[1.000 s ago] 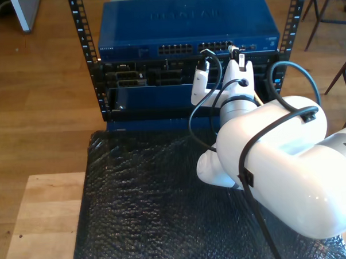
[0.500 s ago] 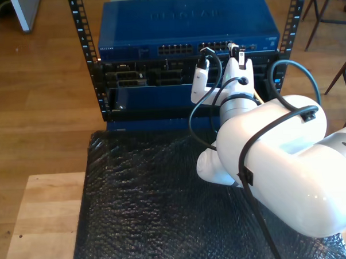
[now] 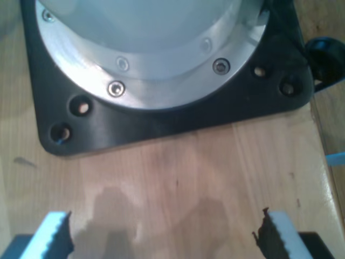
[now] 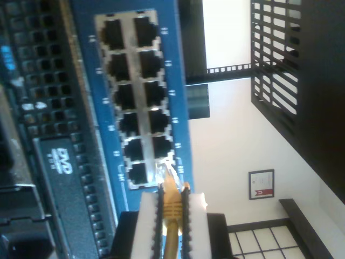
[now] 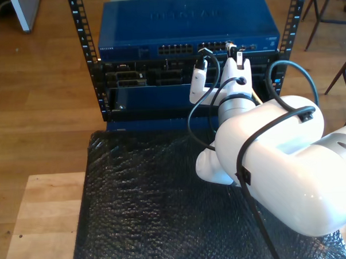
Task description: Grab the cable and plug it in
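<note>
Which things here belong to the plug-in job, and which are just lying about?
Job:
- cable, pinched in my second gripper
- blue switch and its ports

Lying about:
- black mat
- wooden board
- arm base plate

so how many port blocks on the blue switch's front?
2 on the switch: one block mid-panel, the other block toward the exterior view's right, partly hidden behind my second gripper, which holds the cable.
</note>
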{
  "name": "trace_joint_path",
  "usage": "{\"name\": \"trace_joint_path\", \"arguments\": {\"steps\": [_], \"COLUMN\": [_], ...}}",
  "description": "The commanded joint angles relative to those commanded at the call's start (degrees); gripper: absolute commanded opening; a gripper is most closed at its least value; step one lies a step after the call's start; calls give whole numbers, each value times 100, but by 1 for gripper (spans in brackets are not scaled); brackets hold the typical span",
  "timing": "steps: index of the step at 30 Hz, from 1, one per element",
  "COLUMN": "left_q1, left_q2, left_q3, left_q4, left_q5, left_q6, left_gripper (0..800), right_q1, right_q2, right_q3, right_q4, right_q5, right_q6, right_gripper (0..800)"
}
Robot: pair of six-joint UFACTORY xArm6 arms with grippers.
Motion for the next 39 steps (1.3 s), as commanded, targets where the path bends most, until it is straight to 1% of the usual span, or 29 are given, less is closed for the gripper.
{"name": "trace_joint_path", "arguments": {"steps": [31, 39], "left_q1": [0, 0], "left_q2": [0, 0], "left_q3": [0, 0], "left_q4": [9, 9], "left_q5": [0, 0], "left_q6": [9, 9], "left_gripper": [800, 800], "right_q1": [-70, -79], "right_q2": [44, 105], "right_q3": [-44, -167], "right_q4": [-44, -88], "right_q5": [-9, 0], "right_q6": [9, 9], "right_gripper": [0, 0]}}
